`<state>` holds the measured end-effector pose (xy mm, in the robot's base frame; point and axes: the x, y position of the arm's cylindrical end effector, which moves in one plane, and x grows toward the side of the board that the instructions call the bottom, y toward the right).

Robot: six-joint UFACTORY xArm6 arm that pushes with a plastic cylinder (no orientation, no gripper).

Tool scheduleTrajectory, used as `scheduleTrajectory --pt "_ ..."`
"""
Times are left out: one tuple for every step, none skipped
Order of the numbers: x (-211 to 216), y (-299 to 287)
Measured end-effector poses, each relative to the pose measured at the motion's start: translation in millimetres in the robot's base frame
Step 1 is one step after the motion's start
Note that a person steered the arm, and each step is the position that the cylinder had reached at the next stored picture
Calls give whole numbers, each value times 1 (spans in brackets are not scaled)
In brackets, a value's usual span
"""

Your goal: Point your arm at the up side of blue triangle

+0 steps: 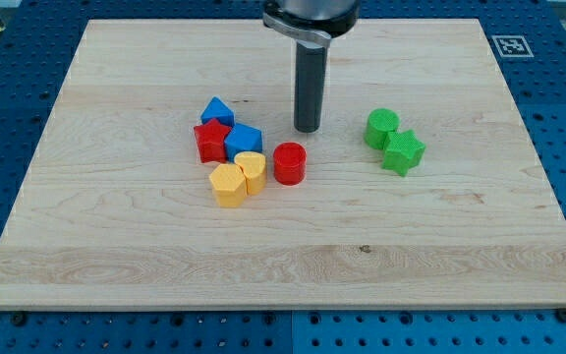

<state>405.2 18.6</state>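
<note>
The blue triangle point(216, 110) lies left of the board's middle, at the top of a cluster of blocks. My tip point(307, 129) rests on the board well to the right of the blue triangle and slightly lower, apart from it. The tip stands just behind the red cylinder point(289, 163), not touching it. The rod hangs down from the view's top.
Below the blue triangle lie a red star-like block point(209, 142), a blue cube point(244, 141), a yellow heart-shaped block point(252, 168) and a yellow hexagon point(228, 185). At the right lie a green cylinder point(382, 128) and a green star point(403, 151). The wooden board point(116, 246) sits on a blue perforated table.
</note>
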Motion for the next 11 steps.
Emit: scheduleTrajectory --pt "0 0" --pt "0 0" --pt "0 0" --pt "0 0" --pt "0 1" --pt "-1 1" --pt "-16 0" --pt "-32 -17" --pt "-43 -59" --pt "-45 -101" --pt "-45 -148"
